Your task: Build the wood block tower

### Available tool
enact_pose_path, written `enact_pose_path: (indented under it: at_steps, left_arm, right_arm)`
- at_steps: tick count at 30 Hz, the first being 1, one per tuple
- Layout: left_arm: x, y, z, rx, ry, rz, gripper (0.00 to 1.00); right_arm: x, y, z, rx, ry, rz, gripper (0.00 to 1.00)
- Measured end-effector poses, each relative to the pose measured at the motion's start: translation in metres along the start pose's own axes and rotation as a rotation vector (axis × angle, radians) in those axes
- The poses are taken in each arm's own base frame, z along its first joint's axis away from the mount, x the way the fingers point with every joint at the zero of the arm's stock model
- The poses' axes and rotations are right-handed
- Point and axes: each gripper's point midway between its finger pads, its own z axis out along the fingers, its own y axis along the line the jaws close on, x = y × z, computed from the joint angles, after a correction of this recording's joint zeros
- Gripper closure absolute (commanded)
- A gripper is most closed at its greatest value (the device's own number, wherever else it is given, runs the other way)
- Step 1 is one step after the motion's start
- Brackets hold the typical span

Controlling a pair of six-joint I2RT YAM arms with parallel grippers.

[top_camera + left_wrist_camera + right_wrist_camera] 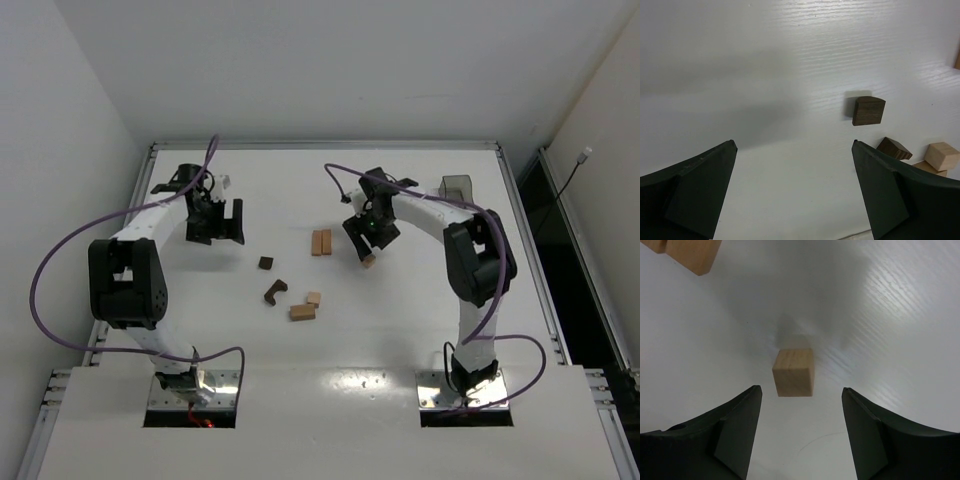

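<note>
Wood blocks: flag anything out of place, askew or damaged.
Nothing damaged or spilled. The wood blocks lie scattered, no tower yet; one tan cube sits apart from the rest, ahead of the open right pincer.

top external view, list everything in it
light tan wooden bars: two, tan, side by side, centre
light tan wooden cube: one, tan, right of bars
dark brown wooden cube: one, brown, left of bars
dark brown notched wooden piece: one, brown, nearer than that cube
small tan wooden cube, short tan bar: one each, tan, right of notched piece
dark translucent plastic bin: one, smoky, far right
left pincer: one, black, open, empty
right pincer: one, black, open, by lone cube
</note>
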Motion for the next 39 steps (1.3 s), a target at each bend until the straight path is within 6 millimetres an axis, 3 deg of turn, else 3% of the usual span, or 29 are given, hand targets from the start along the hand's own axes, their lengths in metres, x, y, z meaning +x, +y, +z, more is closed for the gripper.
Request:
enact_pose_path:
  at_steps: [9,12,14,15,16,17,18,24,26,33,36,39]
  left_arm:
    - [-0.01,0.0,0.0,0.001,-0.004,0.003,0.0]
    - [-0.007,0.001,0.005,0.001,0.013,-0.002,0.0]
    - [-0.006,0.002,0.007,0.001,0.02,-0.003,0.0]
    - [-0.006,0.002,0.007,0.001,0.02,-0.003,0.0]
    - [-0.006,0.002,0.007,0.001,0.019,-0.003,0.0]
    - [-0.006,0.002,0.007,0.001,0.019,-0.003,0.0]
    - [-0.006,0.002,0.007,0.001,0.02,-0.004,0.0]
    - [-0.005,0.003,0.01,-0.001,0.027,-0.005,0.0]
    - [-0.005,0.004,0.01,-0.007,0.027,-0.005,0.0]
    - [-0.005,0.009,0.009,-0.041,0.026,-0.013,0.0]
    - [-0.005,0.012,0.009,-0.06,0.025,-0.018,0.0]
    - [-0.004,0.015,0.011,-0.075,0.021,-0.019,0.0]
  right_arm:
    - [0.014,0.014,0.02,-0.021,0.07,-0.033,0.43]
    - [0.014,0.012,0.021,-0.013,0.074,-0.037,0.52]
    - [0.014,0.011,0.021,-0.004,0.075,-0.038,0.65]
    - [0.015,0.01,0.021,0.0,0.077,-0.04,0.72]
    - [0.015,0.009,0.021,0.004,0.079,-0.042,0.9]
    - [0.015,0.008,0.021,0.008,0.08,-0.046,0.96]
    - [0.015,0.007,0.021,0.012,0.08,-0.045,1.0]
    - [0.009,0.003,0.017,0.014,0.092,-0.031,1.0]
    - [-0.004,0.003,0.011,-0.008,0.087,-0.007,1.0]
    - [-0.091,-0.013,-0.036,0.047,-0.109,0.197,1.0]
    - [-0.105,-0.012,-0.047,0.052,-0.144,0.292,1.0]
    - [-0.105,-0.007,-0.048,0.053,-0.137,0.389,1.0]
